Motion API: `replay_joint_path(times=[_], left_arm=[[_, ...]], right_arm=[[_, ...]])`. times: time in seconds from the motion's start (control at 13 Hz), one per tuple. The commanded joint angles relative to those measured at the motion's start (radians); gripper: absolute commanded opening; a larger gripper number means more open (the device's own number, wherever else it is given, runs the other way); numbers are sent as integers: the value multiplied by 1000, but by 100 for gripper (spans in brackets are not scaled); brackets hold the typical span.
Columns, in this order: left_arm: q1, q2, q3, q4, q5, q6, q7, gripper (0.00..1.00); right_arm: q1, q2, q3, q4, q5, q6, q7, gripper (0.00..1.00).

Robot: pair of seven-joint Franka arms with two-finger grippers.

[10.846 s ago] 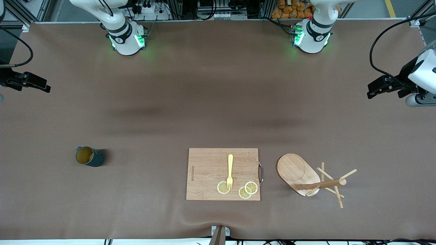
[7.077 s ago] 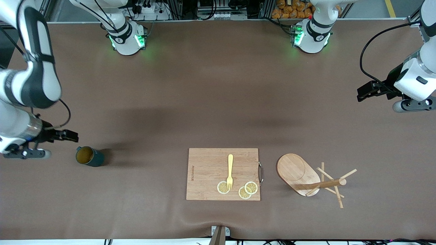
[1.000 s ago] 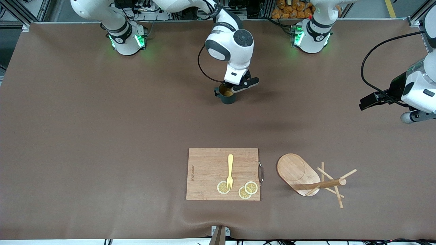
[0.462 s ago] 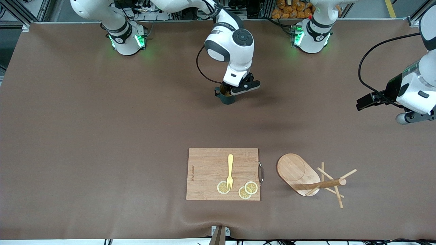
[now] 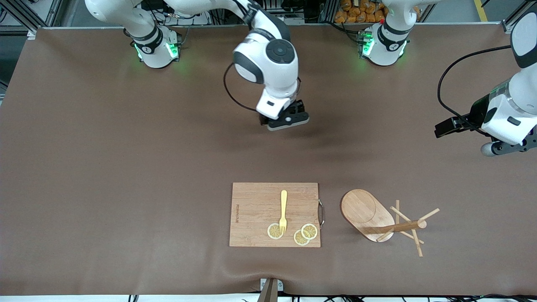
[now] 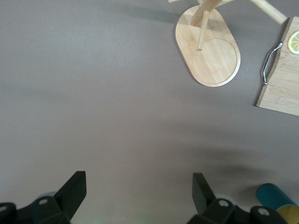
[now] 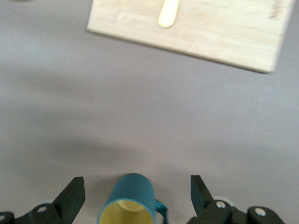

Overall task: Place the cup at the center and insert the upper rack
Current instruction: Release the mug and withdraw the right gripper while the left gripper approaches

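Brown mat table. Cup (image 7: pixel 130 199) stands upright mid-table w/ the right gripper (image 5: pixel 285 121) over it, jaws spread, not touching. Upper rack (image 5: pixel 384 221) stands upright beside cutting board (image 5: pixel 275 214), toward left arm's end. Left gripper (image 6: pixel 135 196) hovers near table end, also spread, empty. Rack prob light, stiff wood; grab post, thin pegs look fragile.

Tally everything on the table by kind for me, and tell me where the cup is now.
Cup: 1, on the table under the open right gripper
Upper rack: 1, standing upright
Cutting board: 1
Fork: 1
Lemon slices: 3
Total: 7
The left gripper is open over bare table.
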Motion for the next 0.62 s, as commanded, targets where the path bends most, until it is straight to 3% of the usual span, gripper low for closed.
replay_joint_path(times=[0.0, 0.15, 0.54], left_arm=[[-16, 5, -6, 17, 11, -9, -33, 100], [-18, 4, -9, 18, 2, -9, -39, 100], [-18, 2, -66, 20, -53, -9, -265, 100]], right_arm=[[-248, -135, 143, -30, 0, -127, -14, 100], [-399, -197, 200, -28, -10, -221, -19, 100], [-666, -291, 204, 5, -4, -351, -345, 100]])
